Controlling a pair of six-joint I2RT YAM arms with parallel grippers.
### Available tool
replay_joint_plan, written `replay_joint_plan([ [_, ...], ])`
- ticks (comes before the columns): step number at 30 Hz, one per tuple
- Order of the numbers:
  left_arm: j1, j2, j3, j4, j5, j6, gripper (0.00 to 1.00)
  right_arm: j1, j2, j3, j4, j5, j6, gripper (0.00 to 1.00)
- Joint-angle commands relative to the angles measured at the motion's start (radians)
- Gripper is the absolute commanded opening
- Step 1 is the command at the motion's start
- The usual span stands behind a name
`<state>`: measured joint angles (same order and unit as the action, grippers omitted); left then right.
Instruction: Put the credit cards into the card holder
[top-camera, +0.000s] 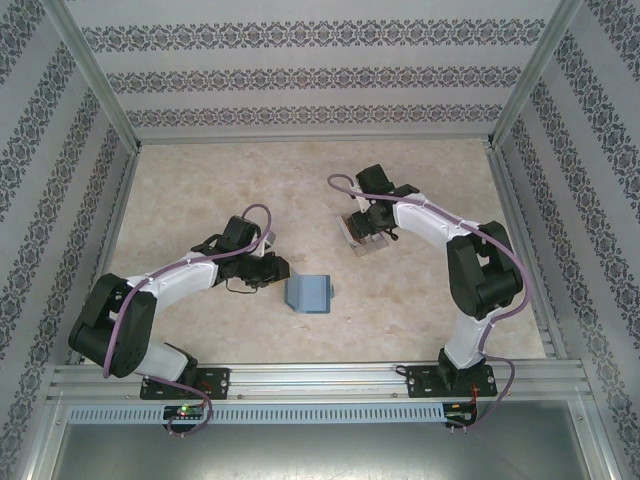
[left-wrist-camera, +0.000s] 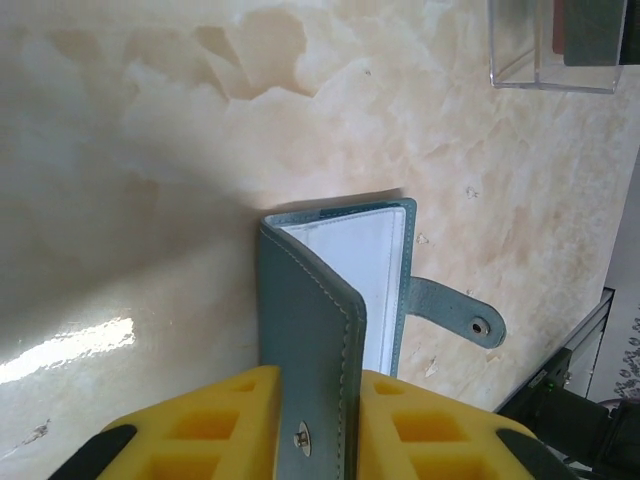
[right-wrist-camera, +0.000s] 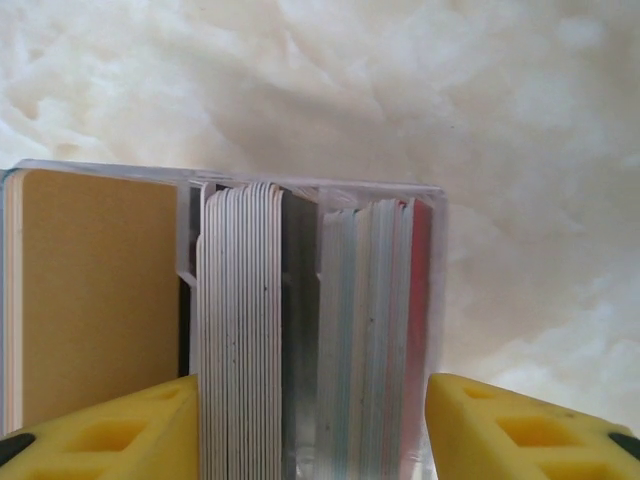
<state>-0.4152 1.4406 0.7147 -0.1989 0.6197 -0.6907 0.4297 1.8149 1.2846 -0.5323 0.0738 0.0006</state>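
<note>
**A:** What is the overhead view giving that the wrist views are not?

**B:** Layout. The card holder (top-camera: 310, 293) is lying on the marbled table (top-camera: 200, 180) toward the near side, between the two arms. The clear box (top-camera: 362, 238) is sitting farther back, apart from it. Bare table is running from both out to the patterned walls (top-camera: 300, 80).

**A:** And the left wrist view?

**B:** Detail. The holder is lying open, white lining up. One teal cover is standing between the yellow pads (left-wrist-camera: 215, 430) of the left gripper (left-wrist-camera: 320, 400), and the snap strap (left-wrist-camera: 465, 315) is lying out to one side. Whether the pads are pinching the cover or merely flanking it cannot be told.

**A:** The right wrist view?

**B:** Contents. The box is holding the credit cards (right-wrist-camera: 300, 330) upright in three compartments: a tan card (right-wrist-camera: 95, 300), a pale grey stack (right-wrist-camera: 240, 330), and a mixed stack (right-wrist-camera: 365, 340) with a red card (right-wrist-camera: 418, 320) outermost. The right gripper (right-wrist-camera: 312, 410) is standing spread, straddling the two stacks; whether it is gripping them cannot be told.
</note>
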Motion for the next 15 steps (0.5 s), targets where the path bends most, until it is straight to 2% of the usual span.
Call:
replay_joint_plan([
  [1,0.02,-0.005,0.024,-0.066,-0.022,0.042,0.26,0.024,-0.008,-0.009,-0.007,0.203,-0.014,0.57],
  [8,0.024,0.01,0.031,-0.121,-0.069,0.065,0.26,0.074,-0.041,-0.033,0.035,0.39,-0.04,0.52],
  [15,0.024,0.012,0.031,-0.132,-0.091,0.079,0.22,0.096,-0.071,-0.048,0.06,0.443,-0.053,0.51],
])
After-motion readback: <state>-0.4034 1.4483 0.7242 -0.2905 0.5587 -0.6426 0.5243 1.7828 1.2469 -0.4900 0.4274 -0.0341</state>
